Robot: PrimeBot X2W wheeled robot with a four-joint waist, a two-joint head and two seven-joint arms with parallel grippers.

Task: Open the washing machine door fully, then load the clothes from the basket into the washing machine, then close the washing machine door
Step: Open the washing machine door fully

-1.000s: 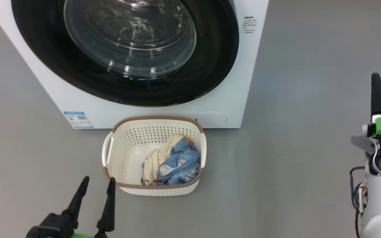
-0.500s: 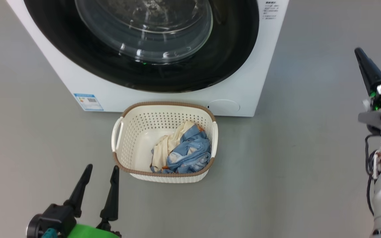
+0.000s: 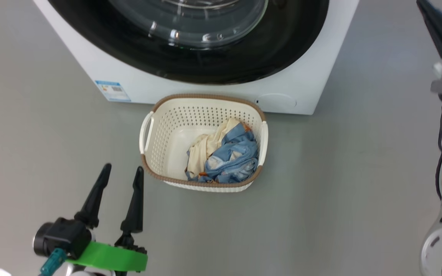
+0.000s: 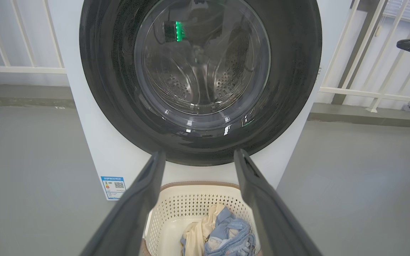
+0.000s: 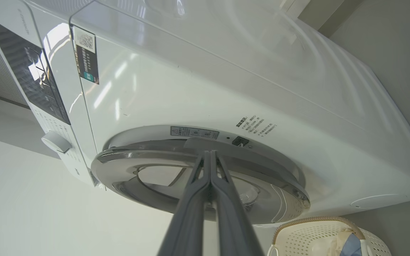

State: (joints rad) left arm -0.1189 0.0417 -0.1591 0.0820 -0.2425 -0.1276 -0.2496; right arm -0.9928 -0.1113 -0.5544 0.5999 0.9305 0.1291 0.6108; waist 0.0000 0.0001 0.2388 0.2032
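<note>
The white washing machine (image 3: 301,88) fills the top of the head view, and its glossy black washing machine door (image 3: 282,50) faces me. The cream basket (image 3: 169,126) stands on the floor right before it, with the blue and cream clothes (image 3: 226,157) in its right half. My left gripper (image 3: 123,167) is open and empty, near the basket's front left corner; the left wrist view looks between its fingers (image 4: 144,199) at the door (image 4: 290,71). My right gripper (image 5: 210,153) is shut, empty, and points at the door's rim (image 5: 126,160) from the machine's right side.
Grey floor (image 3: 340,191) spreads to the right and left of the basket. White railings (image 4: 361,71) stand behind the machine on both sides. The control panel and a knob (image 5: 55,141) are on the machine's front, above the door.
The head camera has swung, shifting the machine and basket up and right in the picture. My shut right gripper has risen and moved forward, closer to the machine's right side. The left gripper stays open.
</note>
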